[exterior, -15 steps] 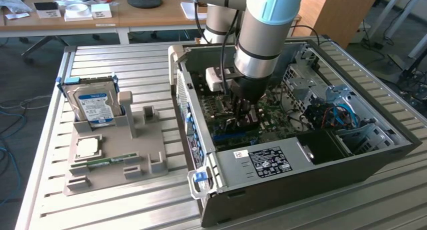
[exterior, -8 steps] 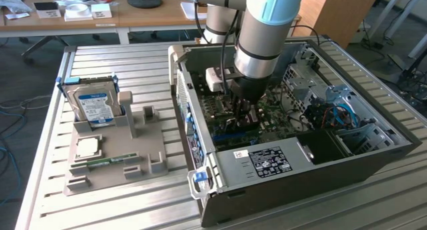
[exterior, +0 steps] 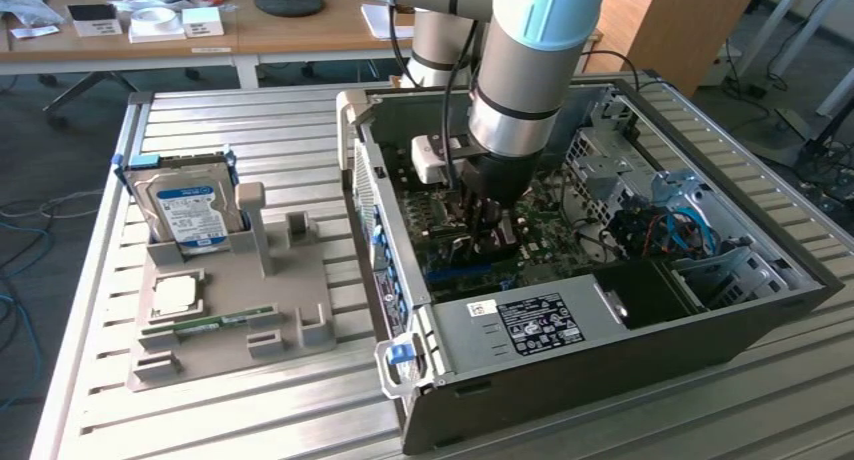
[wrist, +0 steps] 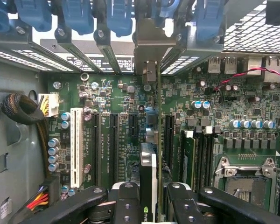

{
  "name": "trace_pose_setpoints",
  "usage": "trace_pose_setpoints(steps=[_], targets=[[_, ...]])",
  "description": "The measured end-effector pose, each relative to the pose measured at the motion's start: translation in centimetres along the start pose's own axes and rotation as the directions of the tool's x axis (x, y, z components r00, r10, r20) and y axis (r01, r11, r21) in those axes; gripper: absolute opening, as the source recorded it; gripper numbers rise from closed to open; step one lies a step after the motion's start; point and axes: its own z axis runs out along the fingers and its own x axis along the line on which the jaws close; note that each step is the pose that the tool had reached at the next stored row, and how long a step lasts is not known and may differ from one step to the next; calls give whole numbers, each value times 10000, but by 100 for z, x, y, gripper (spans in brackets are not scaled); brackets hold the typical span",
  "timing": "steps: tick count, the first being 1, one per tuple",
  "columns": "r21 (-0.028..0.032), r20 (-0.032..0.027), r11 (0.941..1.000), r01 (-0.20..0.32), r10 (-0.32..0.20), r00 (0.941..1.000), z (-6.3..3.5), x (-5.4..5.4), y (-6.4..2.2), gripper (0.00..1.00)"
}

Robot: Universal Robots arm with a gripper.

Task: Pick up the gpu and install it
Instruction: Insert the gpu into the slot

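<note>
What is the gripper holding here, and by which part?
The gripper holds the gpu, fingers on its two flat faces near the edge away from the motherboard.

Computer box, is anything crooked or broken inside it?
Nothing stands out. The card sits straight between the gripper fingers, edge-on over the green board and in line with its slots. The cables look tidy, and nothing looks cracked.
</note>
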Motion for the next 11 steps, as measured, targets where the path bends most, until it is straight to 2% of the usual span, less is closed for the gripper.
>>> trace_pose_setpoints(steps=[11], targets=[[-1, -4, 10000, 0, 0, 10000, 15, 1, 4, 27]])
